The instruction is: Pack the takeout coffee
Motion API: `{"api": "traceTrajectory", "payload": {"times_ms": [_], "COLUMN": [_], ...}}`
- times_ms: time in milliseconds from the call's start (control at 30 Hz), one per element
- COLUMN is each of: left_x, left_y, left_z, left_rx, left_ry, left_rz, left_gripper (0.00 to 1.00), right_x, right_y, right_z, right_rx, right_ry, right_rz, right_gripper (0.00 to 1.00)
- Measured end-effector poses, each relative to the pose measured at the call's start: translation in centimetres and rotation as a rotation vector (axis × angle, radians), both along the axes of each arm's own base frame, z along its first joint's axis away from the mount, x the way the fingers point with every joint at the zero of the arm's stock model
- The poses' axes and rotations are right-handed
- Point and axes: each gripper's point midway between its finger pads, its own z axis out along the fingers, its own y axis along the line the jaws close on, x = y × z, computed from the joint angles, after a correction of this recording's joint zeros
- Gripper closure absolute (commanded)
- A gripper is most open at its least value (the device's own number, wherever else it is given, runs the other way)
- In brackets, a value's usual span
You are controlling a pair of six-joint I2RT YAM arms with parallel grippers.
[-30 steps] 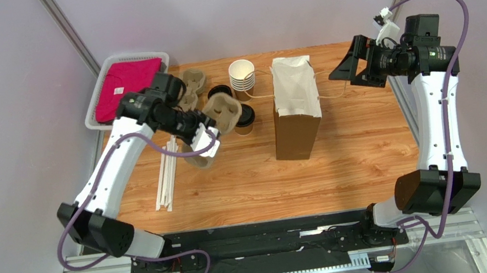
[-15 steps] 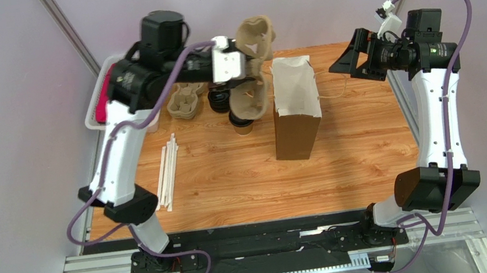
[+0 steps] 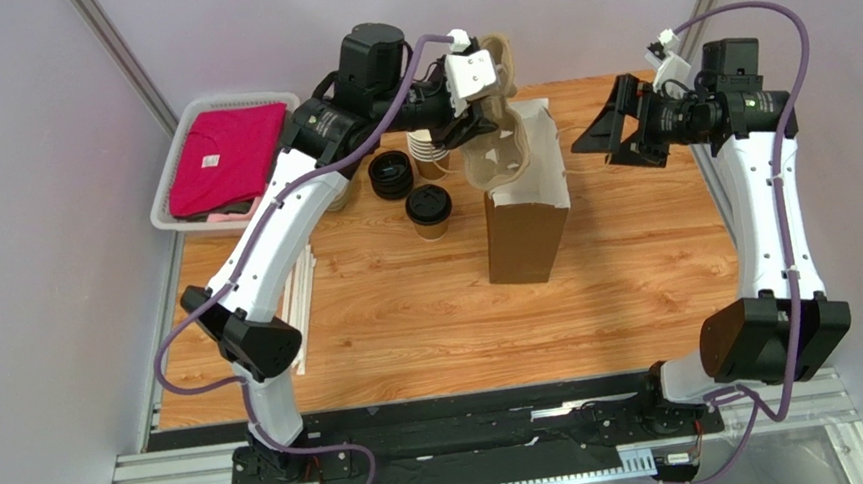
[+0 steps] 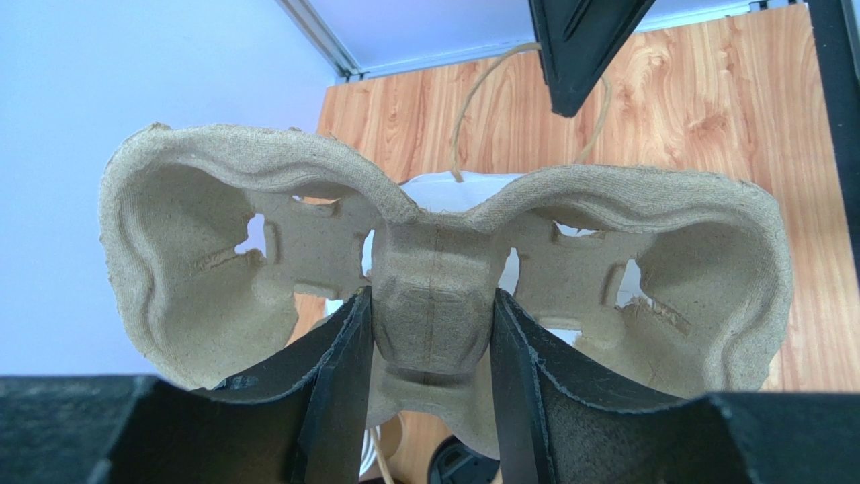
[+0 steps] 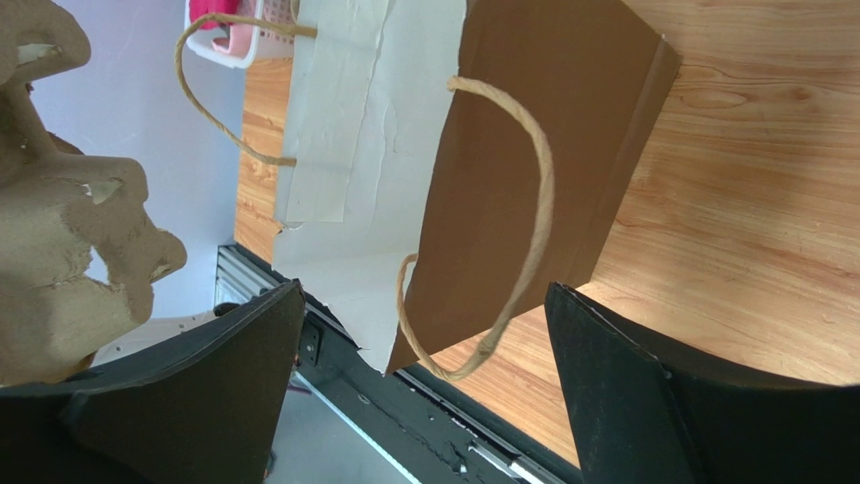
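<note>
The takeout coffee [image 3: 430, 209], a brown paper cup with a black lid, stands on the table left of the brown paper bag [image 3: 527, 226]. My left gripper [image 3: 479, 109] is shut on a pulp cup carrier [image 3: 498, 138], gripping its centre post [image 4: 434, 303] between both fingers [image 4: 338, 378]. It holds the carrier tilted just above the bag's open mouth. My right gripper [image 3: 603, 132] hangs open to the right of the bag's top, its jaws wide apart and nothing between them. In the right wrist view the bag [image 5: 535, 151] and its twine handle [image 5: 525, 242] lie ahead.
A pile of black lids [image 3: 390, 174] and a stack of white-rimmed cups [image 3: 427, 152] sit behind the coffee, partly under the left arm. A white basket [image 3: 169, 190] holding pink cloth is at back left. White straws [image 3: 301, 288] lie near the left arm.
My left arm has lifted the cup carrier from the table's left side and swung it right, over the bag's mouth. The right gripper has shifted slightly left towards the bag.
</note>
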Motion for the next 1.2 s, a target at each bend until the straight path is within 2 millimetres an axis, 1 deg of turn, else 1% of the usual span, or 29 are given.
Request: {"api": "traceTrajectory", "payload": {"times_ms": [133,233,300,400,433,500,533,600,633,700,767,967,1100,1200], "left_x": [-0.8,-1.4,-1.7,-2.1,-2.1,-2.2,-2.2,-2.1,-2.1,-2.1,-2.1,-2.3,-2.9,-3.8], "left_y": [0.7,1.5,2.0,2.6,2.7,2.8,2.9,2.9,2.9,2.9,2.9,2.9,2.7,2.2], "left_z": [0.9,1.6,2.4,3.2,3.3,3.5,3.5,3.2,3.0,2.8,2.8,2.7,2.4,1.9], "left_rx": [-0.016,-0.028,-0.042,-0.058,-0.061,-0.066,-0.065,-0.061,-0.058,-0.054,-0.053,-0.051,-0.044,-0.027], "left_ry": [-0.006,-0.013,-0.023,-0.031,-0.032,-0.034,-0.033,-0.027,-0.024,-0.019,-0.018,-0.012,0.002,0.022], "left_rz": [0.007,0.016,0.022,0.031,0.032,0.035,0.036,0.038,0.038,0.038,0.038,0.029,0.011,-0.009], "left_gripper": [0.65,0.65,0.65,0.65,0.65,0.65,0.65,0.65,0.65,0.65,0.65,0.66,0.66,0.66], "right_x": [0.0,0.3,0.7,1.4,1.7,2.0,2.1,2.3,2.2,2.0,1.7,-0.7,-2.2,-3.4], "right_y": [0.9,1.4,1.8,2.1,2.2,2.3,2.3,2.4,2.5,2.7,3.1,4.5,5.2,5.6], "right_z": [0.1,-0.2,-0.6,-1.2,-1.4,-1.8,-2.0,-2.2,-2.2,-2.1,-2.1,-2.7,-2.2,-1.7], "right_rx": [-0.001,0.012,0.024,0.043,0.052,0.061,0.066,0.074,0.081,0.099,0.126,0.240,0.304,0.335], "right_ry": [-0.007,0.006,0.022,0.046,0.058,0.072,0.080,0.091,0.094,0.097,0.110,0.217,0.259,0.277], "right_rz": [0.025,0.037,0.045,0.049,0.051,0.053,0.053,0.055,0.059,0.073,0.090,0.156,0.192,0.207], "right_gripper": [0.14,0.18,0.22,0.32,0.40,0.49,0.61,0.75,0.88,1.00,1.00,1.00,1.00,1.00]}}
